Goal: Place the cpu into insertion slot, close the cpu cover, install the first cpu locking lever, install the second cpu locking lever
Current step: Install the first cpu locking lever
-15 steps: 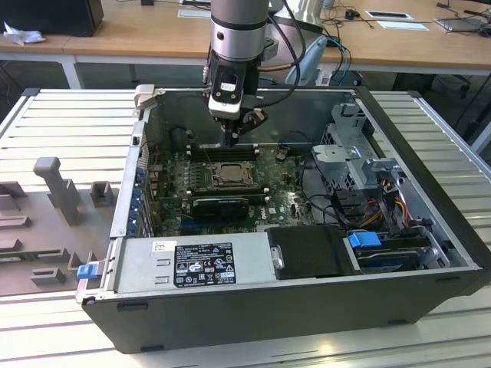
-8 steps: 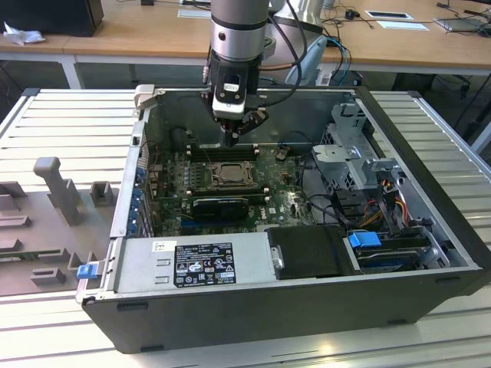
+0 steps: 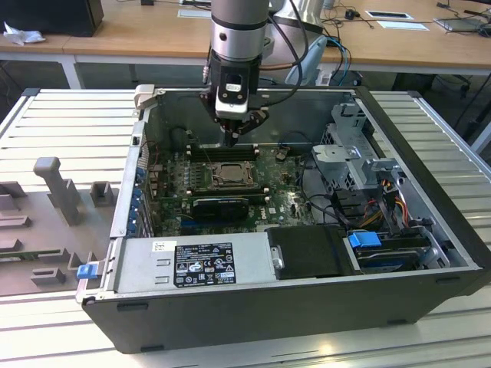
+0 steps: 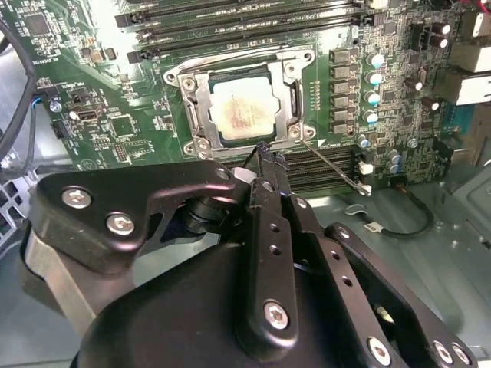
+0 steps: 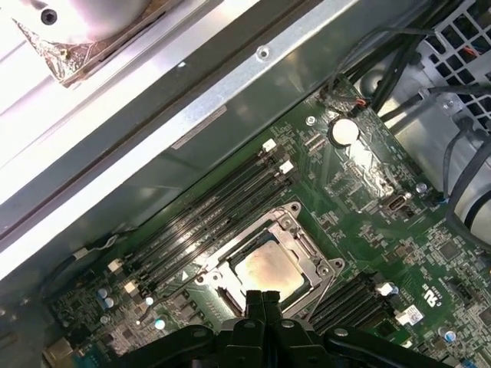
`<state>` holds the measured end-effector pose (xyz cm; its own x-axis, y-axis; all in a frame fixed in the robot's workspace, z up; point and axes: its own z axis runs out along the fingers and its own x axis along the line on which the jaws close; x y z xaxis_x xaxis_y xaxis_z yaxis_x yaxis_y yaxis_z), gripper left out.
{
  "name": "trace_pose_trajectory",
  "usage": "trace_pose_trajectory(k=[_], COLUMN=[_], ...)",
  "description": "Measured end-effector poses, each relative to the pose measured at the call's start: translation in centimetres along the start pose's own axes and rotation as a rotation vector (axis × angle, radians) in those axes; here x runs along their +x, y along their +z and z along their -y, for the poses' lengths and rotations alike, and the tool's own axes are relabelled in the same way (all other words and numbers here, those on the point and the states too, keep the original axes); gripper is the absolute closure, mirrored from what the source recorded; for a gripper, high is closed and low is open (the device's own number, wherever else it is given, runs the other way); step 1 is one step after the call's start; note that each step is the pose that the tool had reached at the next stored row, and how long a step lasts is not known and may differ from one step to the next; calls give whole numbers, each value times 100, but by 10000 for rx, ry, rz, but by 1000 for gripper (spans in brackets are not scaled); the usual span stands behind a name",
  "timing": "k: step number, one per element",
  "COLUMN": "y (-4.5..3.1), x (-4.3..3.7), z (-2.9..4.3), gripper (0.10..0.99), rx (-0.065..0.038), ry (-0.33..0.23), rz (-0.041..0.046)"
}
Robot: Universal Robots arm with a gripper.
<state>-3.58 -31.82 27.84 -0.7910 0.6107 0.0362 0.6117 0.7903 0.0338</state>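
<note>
The cpu (image 4: pixel 242 107) lies in the insertion slot (image 4: pixel 181 77) on the green board, its pale face showing. The cpu cover (image 4: pixel 205 103), a metal frame, lies flat around it. A thin locking lever (image 4: pixel 331 165) runs slantwise out from the socket's corner. My gripper (image 4: pixel 263 149) is shut with nothing between its fingers, its tips hanging just above the socket's edge. In the first wrist view the gripper (image 5: pixel 262 295) sits right beside the cpu (image 5: pixel 268 270). The exterior view has the gripper (image 3: pixel 232 140) above the socket (image 3: pixel 228 175) inside the open computer case.
Long black memory slots (image 4: pixel 230 23) flank the socket. A black card (image 3: pixel 221 205) lies beside it, with the power supply (image 3: pixel 192 261) beyond. A drive cage (image 3: pixel 360 161) and cables (image 4: pixel 399 222) fill the exterior view's right. The case wall (image 5: pixel 230 100) runs behind the board.
</note>
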Motion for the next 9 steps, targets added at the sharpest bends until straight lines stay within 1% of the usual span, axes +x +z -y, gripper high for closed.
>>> trace_pose_trajectory(k=[9], y=[0], x=[0], z=[0], gripper=[980], rx=[16], ry=[-442], rz=[-15])
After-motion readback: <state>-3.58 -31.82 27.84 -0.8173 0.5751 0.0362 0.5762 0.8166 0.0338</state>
